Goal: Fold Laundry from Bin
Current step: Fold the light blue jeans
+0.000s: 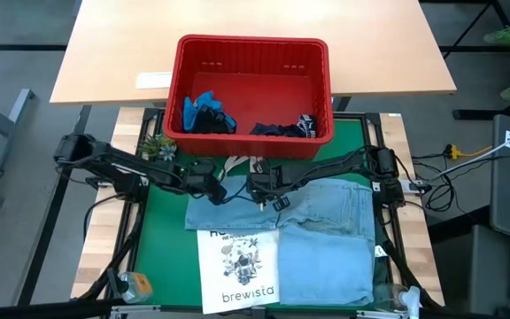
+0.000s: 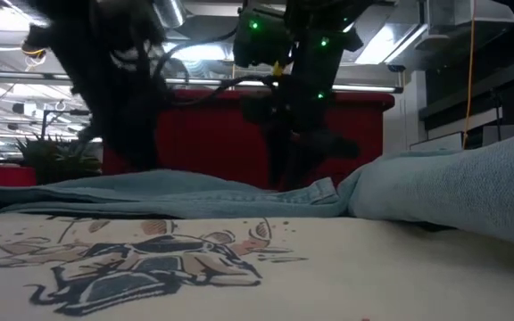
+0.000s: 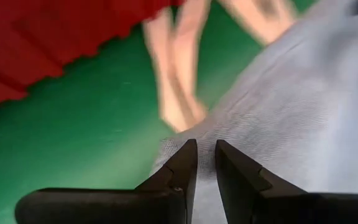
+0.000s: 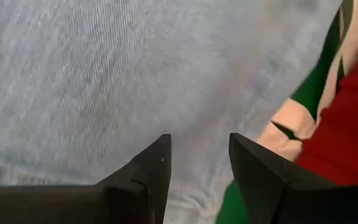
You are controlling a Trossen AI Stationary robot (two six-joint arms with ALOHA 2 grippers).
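Light blue denim shirt lies spread on the green mat, just near of the red bin; its right half sits in a thicker fold. The white "brewista" tote bag lies partly under its near-left part. Still in the bin: a bright blue garment at the left, a dark navy one at the right.

Left gripper is down at the shirt's far-left edge. Jaws stand close together with a thin gap; cloth shows at the tips, but whether any is pinched I cannot tell.

Right gripper hangs over the shirt's far edge near the middle, jaws spread, denim visible between them, nothing caught.

Risks, as I judge them:
- Uneven hold. If the left has a fold and the right has none, a lift would drag the shirt by one corner and skew it rather than fold it.
- Thin bite on the left. So little cloth shows at the tips that it could slip out under the shirt's weight.
- Tote bag. It lies partly under the denim; pulling the shirt could carry it along or bunch it.
- Bin. It stands just far of both grippers; a backward swing could knock its near wall.
- Right jaws may close on several layers at the thick fold.
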